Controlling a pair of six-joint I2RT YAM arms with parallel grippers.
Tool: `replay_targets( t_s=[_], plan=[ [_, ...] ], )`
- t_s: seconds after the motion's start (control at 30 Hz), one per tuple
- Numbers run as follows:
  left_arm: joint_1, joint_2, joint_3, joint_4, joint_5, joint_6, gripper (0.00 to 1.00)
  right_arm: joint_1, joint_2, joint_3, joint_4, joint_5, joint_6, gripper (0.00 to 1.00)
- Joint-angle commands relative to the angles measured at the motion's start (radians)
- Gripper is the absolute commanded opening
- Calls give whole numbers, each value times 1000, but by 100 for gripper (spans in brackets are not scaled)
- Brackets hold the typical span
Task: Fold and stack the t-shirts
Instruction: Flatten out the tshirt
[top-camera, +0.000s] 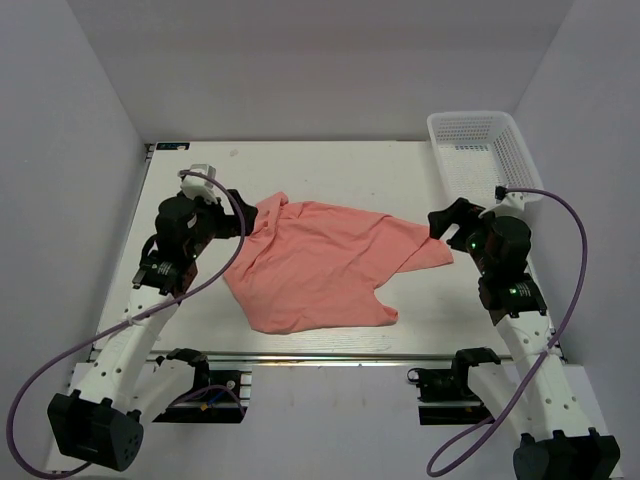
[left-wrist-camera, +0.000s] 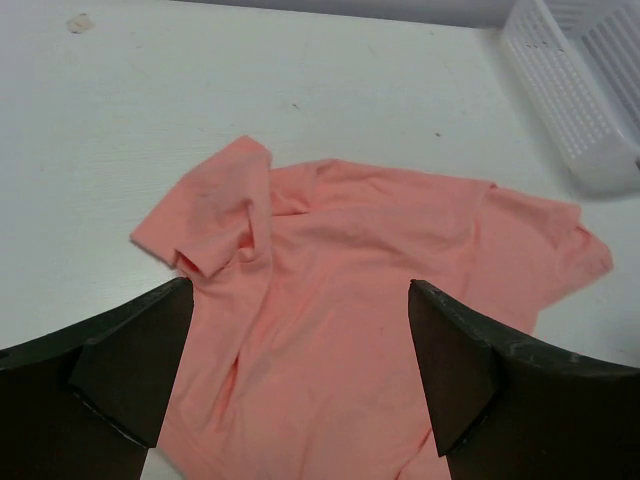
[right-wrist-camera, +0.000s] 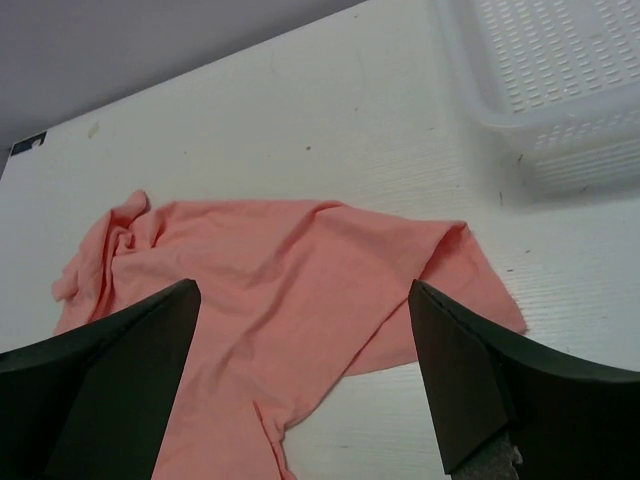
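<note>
One salmon-pink t-shirt (top-camera: 320, 265) lies crumpled and partly spread in the middle of the white table; it also shows in the left wrist view (left-wrist-camera: 360, 260) and the right wrist view (right-wrist-camera: 270, 280). Its left sleeve is bunched and folded over near my left gripper. My left gripper (top-camera: 240, 222) hangs open and empty above the shirt's left edge (left-wrist-camera: 300, 370). My right gripper (top-camera: 447, 222) is open and empty well above the shirt's right edge (right-wrist-camera: 300, 380). Neither holds cloth.
A white plastic mesh basket (top-camera: 480, 150) stands at the back right corner of the table; it also shows in the left wrist view (left-wrist-camera: 580, 90) and the right wrist view (right-wrist-camera: 540, 70). Grey walls close in the table on three sides.
</note>
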Motion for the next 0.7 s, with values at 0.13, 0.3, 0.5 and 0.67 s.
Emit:
replay_targets(
  t_s=[0.13,0.3,0.5,0.67],
  plan=[
    [-15,74,-4,21,323,28,99,0,42,31,-115,-42,-34,90],
    [-63,253,-41,178,612,25,95,-1,127,40,-156,34,-39,90],
    [-274,342,-66,181,562,46,94,-1,219,48,-158,96,-4,90],
    [-525,482,43,31,341,80,94,-2,271,57,-188,150,64,90]
  ],
)
